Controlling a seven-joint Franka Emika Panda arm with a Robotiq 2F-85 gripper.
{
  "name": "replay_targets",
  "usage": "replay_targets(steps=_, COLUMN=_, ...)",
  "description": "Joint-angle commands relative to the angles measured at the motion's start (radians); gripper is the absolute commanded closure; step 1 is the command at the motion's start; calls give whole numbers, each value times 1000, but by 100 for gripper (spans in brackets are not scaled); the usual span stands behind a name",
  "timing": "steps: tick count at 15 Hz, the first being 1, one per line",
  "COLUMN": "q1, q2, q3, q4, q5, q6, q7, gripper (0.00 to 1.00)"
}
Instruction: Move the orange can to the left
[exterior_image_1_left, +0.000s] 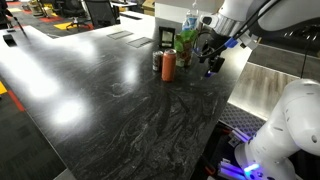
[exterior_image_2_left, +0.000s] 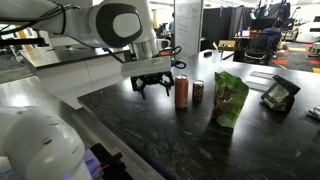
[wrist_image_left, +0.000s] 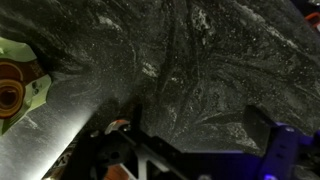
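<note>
The orange can (exterior_image_1_left: 168, 66) stands upright on the dark marble table (exterior_image_1_left: 110, 115), seen in both exterior views (exterior_image_2_left: 182, 92). A darker can (exterior_image_1_left: 157, 60) (exterior_image_2_left: 197, 92) stands right beside it. A green bag (exterior_image_1_left: 185, 44) (exterior_image_2_left: 230, 98) stands close by, and its edge shows at the left of the wrist view (wrist_image_left: 18, 88). My gripper (exterior_image_1_left: 212, 63) (exterior_image_2_left: 152, 86) is open and empty, fingers pointing down, just above the table and a short way from the orange can, not touching it. In the wrist view (wrist_image_left: 190, 140) only bare table lies between the fingers.
The table edge (exterior_image_1_left: 235, 85) runs close to the gripper on the robot's side. A bottle with a blue label (exterior_image_1_left: 190, 18) stands behind the green bag. A small black pouch (exterior_image_2_left: 279, 95) sits on the table past the bag. Office chairs stand in the background.
</note>
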Motion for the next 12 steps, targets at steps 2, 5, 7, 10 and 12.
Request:
replay_targets(steps=2, q1=11, q2=244, q3=-56, q4=103, q5=-8, q6=52, q7=-170, gripper=0)
replay_targets(steps=5, q1=-22, q2=314, q3=-33, q4=133, q5=-30, q6=102, q7=-236, gripper=0)
replay_targets(steps=7, q1=-34, q2=270, q3=-16, q4=101, q5=8, q6=93, q7=-221, gripper=0)
replay_targets(steps=10, q1=-35, q2=298, q3=-11, q4=120, q5=8, q6=94, q7=-225, gripper=0)
replay_targets(steps=12, q1=-38, q2=299, q3=-18, q4=123, q5=4, q6=102, q7=-244, gripper=0)
